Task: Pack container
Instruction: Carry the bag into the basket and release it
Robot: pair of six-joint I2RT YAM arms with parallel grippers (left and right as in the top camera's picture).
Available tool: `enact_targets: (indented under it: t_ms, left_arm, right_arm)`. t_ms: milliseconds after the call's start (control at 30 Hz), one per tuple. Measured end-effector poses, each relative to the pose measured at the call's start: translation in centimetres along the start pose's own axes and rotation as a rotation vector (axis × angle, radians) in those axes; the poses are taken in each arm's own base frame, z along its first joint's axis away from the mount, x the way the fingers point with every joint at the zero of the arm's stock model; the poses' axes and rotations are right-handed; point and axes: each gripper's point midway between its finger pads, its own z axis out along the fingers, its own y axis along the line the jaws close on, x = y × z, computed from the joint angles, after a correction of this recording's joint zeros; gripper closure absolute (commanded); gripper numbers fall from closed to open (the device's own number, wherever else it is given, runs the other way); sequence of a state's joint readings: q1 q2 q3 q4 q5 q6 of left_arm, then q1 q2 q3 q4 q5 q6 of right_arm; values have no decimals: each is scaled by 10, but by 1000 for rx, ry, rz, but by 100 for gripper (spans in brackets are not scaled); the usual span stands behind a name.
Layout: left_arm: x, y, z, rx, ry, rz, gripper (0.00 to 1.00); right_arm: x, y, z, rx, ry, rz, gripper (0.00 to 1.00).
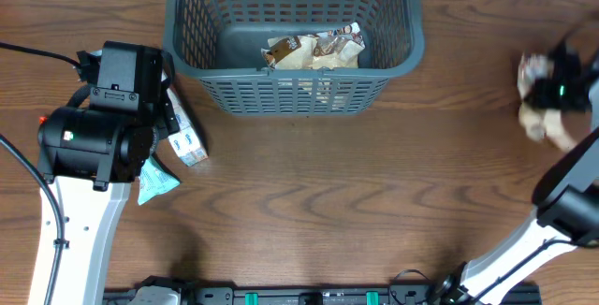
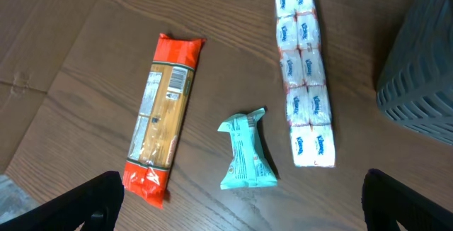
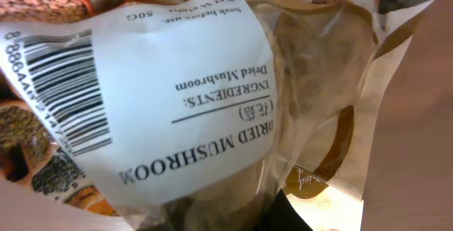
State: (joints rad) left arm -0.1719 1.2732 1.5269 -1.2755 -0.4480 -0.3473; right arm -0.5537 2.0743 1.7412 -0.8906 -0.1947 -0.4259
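The dark grey lattice container (image 1: 290,94) stands at the back middle of the table with a few brown and white packets (image 1: 314,50) on its floor. Its corner shows in the left wrist view (image 2: 417,82). My left gripper (image 2: 241,188) is open and empty, above a teal packet (image 2: 246,153), a red pasta pack (image 2: 161,117) and a strip of tissue packs (image 2: 304,68). My right gripper (image 1: 562,85) is at the far right, shut on a clear bag of dried mushrooms (image 3: 177,96), which fills its view and hides the fingers.
In the overhead view the left arm (image 1: 103,118) covers the pasta pack. The tissue strip (image 1: 182,132) and teal packet (image 1: 154,181) lie beside it, left of the container. The right arm's base link (image 1: 562,202) slants up from the bottom edge to the right edge.
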Motion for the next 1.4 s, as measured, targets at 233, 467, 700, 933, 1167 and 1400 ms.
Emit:
enact_targets:
  t_ms: [233, 467, 700, 933, 1167, 1400]
  left_arm:
    - [0, 0, 0, 0, 0, 0, 4]
    - [0, 0, 0, 0, 0, -1, 4]
    - [0, 0, 0, 0, 0, 0, 4]
    - [0, 0, 0, 0, 0, -1, 4]
    - [0, 0, 0, 0, 0, 0, 4]
    - [0, 0, 0, 0, 0, 0, 1]
  right_arm:
    - [-143, 112, -176, 50, -475, -308, 99]
    - [-160, 298, -283, -81, -767, -818, 99]
    - [-130, 459, -269, -239, -869, -1223, 99]
    - [-102, 509, -178, -350, -672, -1276, 99]
    - [-66, 511, -50, -403, -364, -1261, 83]
    - [-65, 512, -31, -406, -340, -1230, 46]
